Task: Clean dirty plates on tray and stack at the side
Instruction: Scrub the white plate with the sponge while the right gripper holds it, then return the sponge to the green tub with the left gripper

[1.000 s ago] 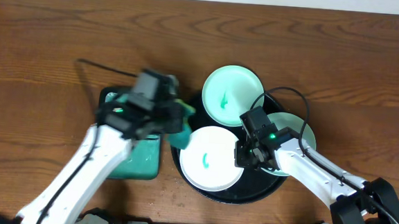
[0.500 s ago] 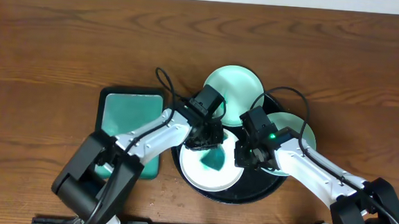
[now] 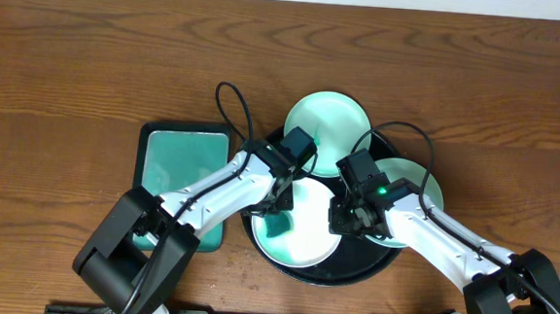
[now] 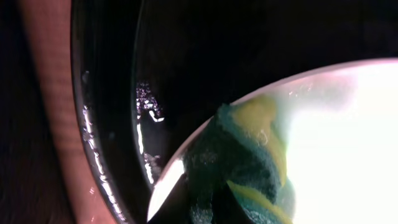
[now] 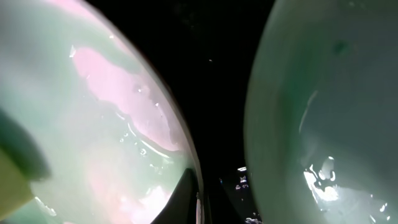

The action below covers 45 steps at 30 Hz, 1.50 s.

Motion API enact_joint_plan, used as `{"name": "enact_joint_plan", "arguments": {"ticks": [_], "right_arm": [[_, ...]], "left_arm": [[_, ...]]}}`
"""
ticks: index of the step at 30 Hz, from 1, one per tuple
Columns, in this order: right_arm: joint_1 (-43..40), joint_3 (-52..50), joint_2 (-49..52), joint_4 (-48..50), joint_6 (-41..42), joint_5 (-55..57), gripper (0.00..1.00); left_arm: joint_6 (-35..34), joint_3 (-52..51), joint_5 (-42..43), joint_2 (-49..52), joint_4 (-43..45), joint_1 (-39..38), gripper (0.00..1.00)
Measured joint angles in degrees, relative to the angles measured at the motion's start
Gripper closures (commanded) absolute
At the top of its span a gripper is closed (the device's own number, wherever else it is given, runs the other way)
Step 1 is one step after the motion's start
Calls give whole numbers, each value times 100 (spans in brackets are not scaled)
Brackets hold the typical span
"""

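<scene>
The bench (image 3: 72, 47) is brown wood with plain grain. The tray (image 3: 351, 275) is glossy black, catching bright glints at its rim. The plates (image 3: 327, 123) on the tray look smooth and shiny; a sponge (image 4: 242, 163) there looks coarse and fibrous.

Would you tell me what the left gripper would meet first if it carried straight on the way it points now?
Most likely the front plate, through the sponge it holds against that plate near its rim; depth is hard to judge.
</scene>
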Motion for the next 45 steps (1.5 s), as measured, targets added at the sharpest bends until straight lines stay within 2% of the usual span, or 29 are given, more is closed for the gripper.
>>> {"name": "enact_joint_plan", "arguments": {"ticks": [3, 7, 10, 18, 24, 30, 36, 41, 45], "right_arm": [[0, 0, 0, 20, 24, -26, 99], [0, 2, 0, 22, 68, -20, 99], [0, 4, 0, 22, 85, -15, 99], [0, 4, 0, 26, 101, -7, 99], [0, 9, 0, 20, 101, 74, 99], [0, 11, 0, 20, 101, 94, 99], [0, 11, 0, 20, 101, 96, 99], [0, 11, 0, 20, 101, 98, 99], [0, 11, 0, 20, 101, 90, 99]], "left_arm": [[122, -90, 507, 2, 857, 72, 93], [234, -262, 1617, 98, 2197, 111, 93], [240, -273, 2232, 247, 2612, 24, 92], [264, -271, 2868, 374, 2535, -50, 92], [358, -245, 3379, 382, 1812, -90, 93], [332, -107, 3023, 380, 848, -94, 94], [291, -39, 1932, 179, 63, 55, 93], [350, -39, 1051, -81, -76, 422, 93], [479, -39, 756, -501, -107, 654, 93]]}}
